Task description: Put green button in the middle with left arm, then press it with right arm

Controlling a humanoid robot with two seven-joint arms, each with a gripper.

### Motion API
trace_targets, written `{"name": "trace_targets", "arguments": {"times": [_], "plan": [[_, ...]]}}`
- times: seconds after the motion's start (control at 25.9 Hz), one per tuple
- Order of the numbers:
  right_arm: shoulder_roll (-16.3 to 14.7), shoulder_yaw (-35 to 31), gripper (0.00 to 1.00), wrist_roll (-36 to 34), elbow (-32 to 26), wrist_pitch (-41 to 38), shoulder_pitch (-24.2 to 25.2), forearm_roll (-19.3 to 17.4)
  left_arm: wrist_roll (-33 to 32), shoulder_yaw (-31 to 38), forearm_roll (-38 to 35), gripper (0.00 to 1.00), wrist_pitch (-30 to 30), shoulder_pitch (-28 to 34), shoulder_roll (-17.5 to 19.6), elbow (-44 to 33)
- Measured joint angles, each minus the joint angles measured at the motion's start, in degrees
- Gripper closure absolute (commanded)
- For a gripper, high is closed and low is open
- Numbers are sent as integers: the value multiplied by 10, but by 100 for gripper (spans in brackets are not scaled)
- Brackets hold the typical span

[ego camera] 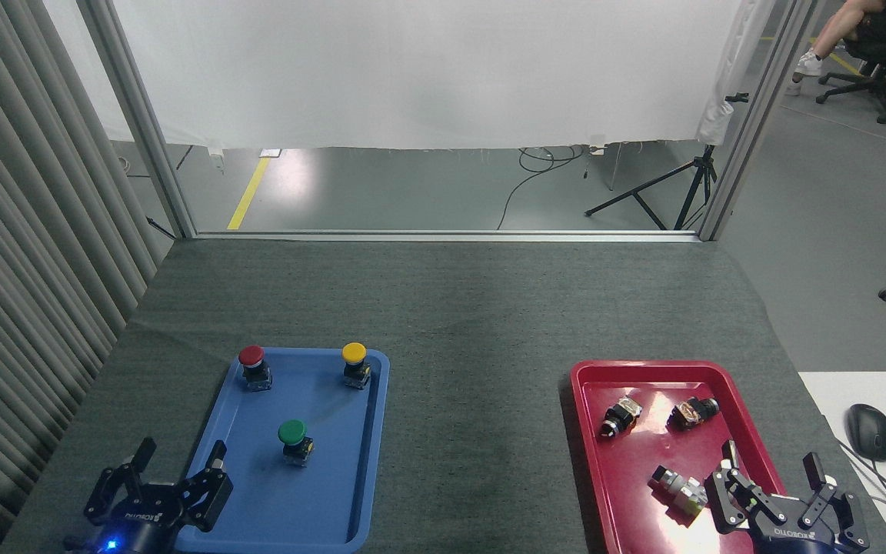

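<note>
green button (pixel 292 433) upright in blue tray (pixel 258 492), switches (pixel 618 416) in red tray (pixel 589 431)

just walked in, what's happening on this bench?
Nothing is being handled yet. The green-capped push button stands upright in the blue plastic tray, near the red-capped button and the yellow-capped button. The left gripper and right gripper hover open and empty at the near edge. The dark grey mat's middle is bare.

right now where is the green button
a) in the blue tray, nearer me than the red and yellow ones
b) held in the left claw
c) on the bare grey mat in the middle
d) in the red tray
a: the green button stands upright in the blue tray, closer than the red button and yellow button, untouched by the open left claw.
</note>
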Motion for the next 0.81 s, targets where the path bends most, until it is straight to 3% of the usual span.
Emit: {"name": "trace_targets", "arguments": {"times": [0.31, 0.81], "plan": [[-2, 0, 0, 0, 0, 0, 0, 0, 43, 5, 0, 0, 26, 7, -2, -11], [-6, 0, 0, 0, 0, -1, 0, 0, 50, 4, -4, 0, 22, 1, 3, 21]]}}
